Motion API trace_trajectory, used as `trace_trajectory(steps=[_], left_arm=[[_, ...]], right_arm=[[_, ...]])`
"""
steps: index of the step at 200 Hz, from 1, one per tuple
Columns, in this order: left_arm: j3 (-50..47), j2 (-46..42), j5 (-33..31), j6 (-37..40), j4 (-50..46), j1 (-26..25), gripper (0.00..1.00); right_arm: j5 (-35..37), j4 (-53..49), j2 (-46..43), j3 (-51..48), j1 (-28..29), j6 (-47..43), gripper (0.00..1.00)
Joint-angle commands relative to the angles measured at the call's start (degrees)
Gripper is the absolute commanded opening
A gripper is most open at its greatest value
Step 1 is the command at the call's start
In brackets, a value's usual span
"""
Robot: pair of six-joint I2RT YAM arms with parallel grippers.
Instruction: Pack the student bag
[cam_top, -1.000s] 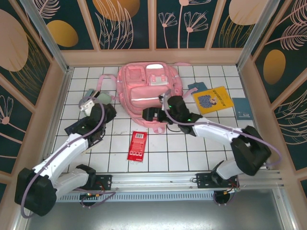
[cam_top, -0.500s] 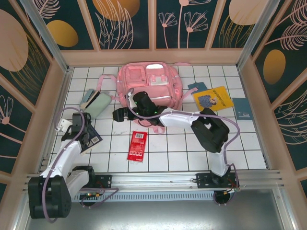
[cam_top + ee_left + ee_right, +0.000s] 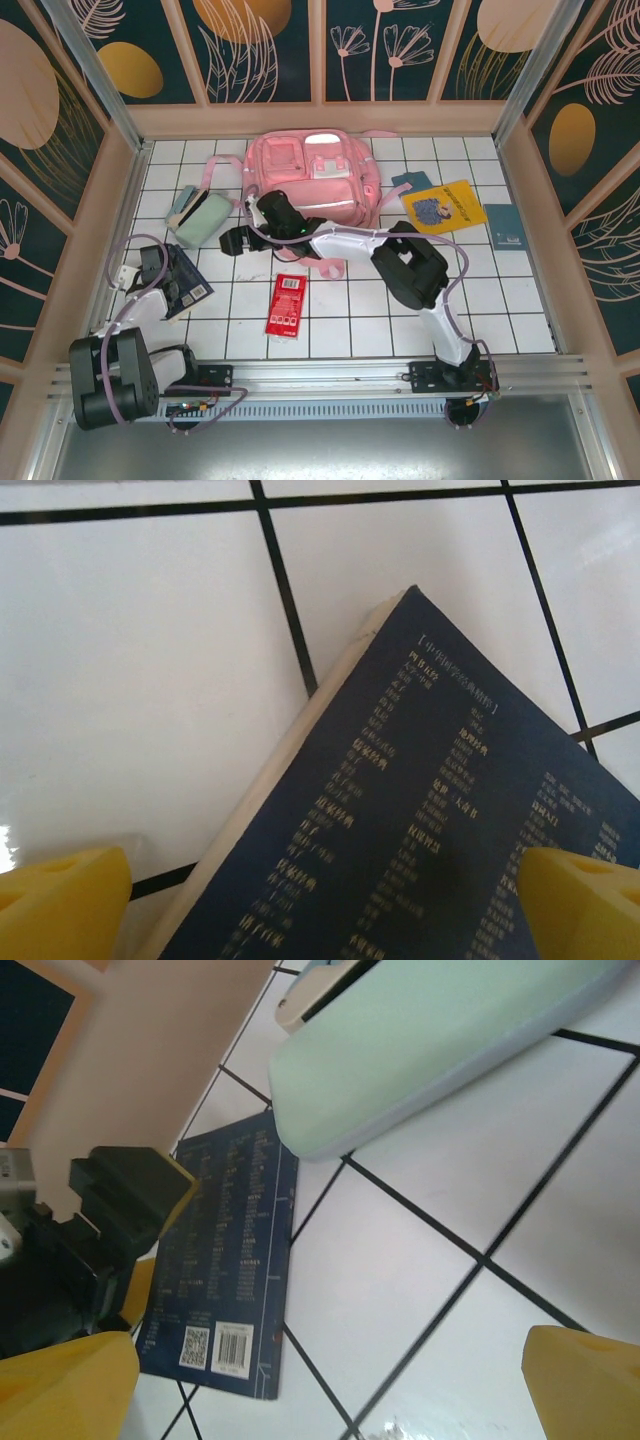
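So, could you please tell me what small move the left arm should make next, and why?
Probably lower the left pincer onto the edge of the dark blue book: open, it hovers with one fingertip over tile, one over the cover.

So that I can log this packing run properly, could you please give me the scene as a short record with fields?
student bag: pink, lying at the far middle of the tiled table
mint-green pencil case: on the tiles, left of the bag
dark blue book: flat on the tiles, near left
flat red packet: near middle
yellow book: right of the bag
left end effector: open, over the dark blue book's corner
right end effector: open, empty, beside the pencil case
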Motion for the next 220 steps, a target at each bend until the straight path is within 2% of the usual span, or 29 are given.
trace_trajectory(steps=[1,61,79,91,107,140,220], left_arm=[[-0.65,2.07,7.26,4.17,8.10,0.50,0.98],[-1.61,3.74,16.76,7.10,13.34,0.41,0.91],[-1.57,3.66,17.72,7.27,12.94,0.51,0.89],[-2.08,3.09,18.40,6.82,12.91,0.43,0.88],[-2.80,2.15,19.05,6.38,12.78,0.46,0.88],[-4.01,0.29,19.91,5.85,12.07,0.44,0.88],[-6.17,-1.00,22.52,4.53,13.34,0.51,0.88]], right_arm=[[-1.15,-1.42,2.45,2.99,0.72,-0.78,0.99],[-1.84,-6.76,11.90,16.54,1.76,-2.36,0.97],[-2.31,-8.77,15.86,21.89,2.06,-2.26,0.89],[-2.51,-9.83,18.26,25.12,2.31,-2.36,0.80],[-2.05,-12.21,21.41,29.85,3.03,-2.75,0.74],[-0.42,-18.48,27.95,40.03,5.22,-4.23,0.56],[-1.02,-34.00,41.12,63.24,9.36,-4.23,0.55]])
